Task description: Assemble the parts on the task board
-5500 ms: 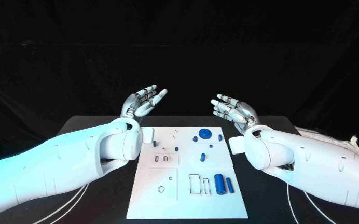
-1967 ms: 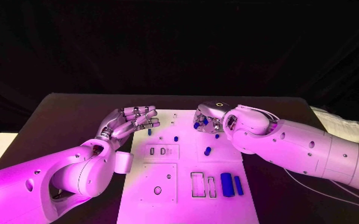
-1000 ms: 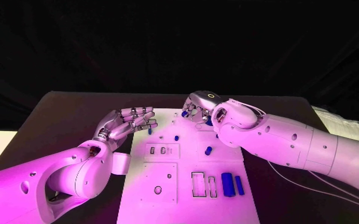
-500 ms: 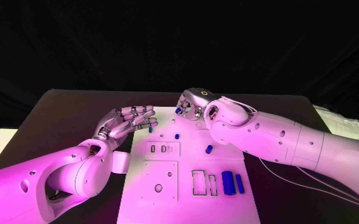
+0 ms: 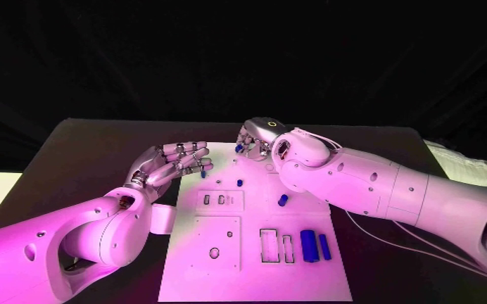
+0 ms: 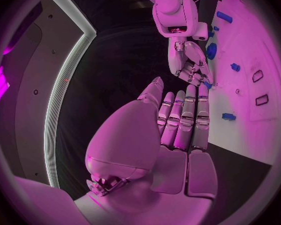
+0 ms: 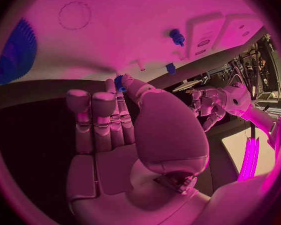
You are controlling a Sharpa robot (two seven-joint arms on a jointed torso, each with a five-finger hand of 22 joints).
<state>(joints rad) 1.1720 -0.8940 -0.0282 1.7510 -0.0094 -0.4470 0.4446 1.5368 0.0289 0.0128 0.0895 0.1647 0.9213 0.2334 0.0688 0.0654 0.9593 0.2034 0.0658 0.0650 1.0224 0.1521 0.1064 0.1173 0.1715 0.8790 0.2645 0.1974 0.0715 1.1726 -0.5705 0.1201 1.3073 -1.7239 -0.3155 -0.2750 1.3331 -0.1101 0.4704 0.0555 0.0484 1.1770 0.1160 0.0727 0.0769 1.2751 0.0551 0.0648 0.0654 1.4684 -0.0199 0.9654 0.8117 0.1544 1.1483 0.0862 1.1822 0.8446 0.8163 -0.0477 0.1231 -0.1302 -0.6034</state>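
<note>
Right hand (image 5: 260, 143) at far edge of task board (image 5: 254, 276), pinching small blue part (image 7: 120, 81).
Left hand (image 5: 172, 165) beside board, fingers apart, holding nothing.

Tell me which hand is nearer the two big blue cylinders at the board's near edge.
Right. Neither hand is close: right hand is over the board's far end, left hand beside its left edge; cylinders.

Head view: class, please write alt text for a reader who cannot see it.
The right hand pinches a small blue part in its fingers above the far end of the white task board. The left hand hovers open at the board's left edge.
</note>
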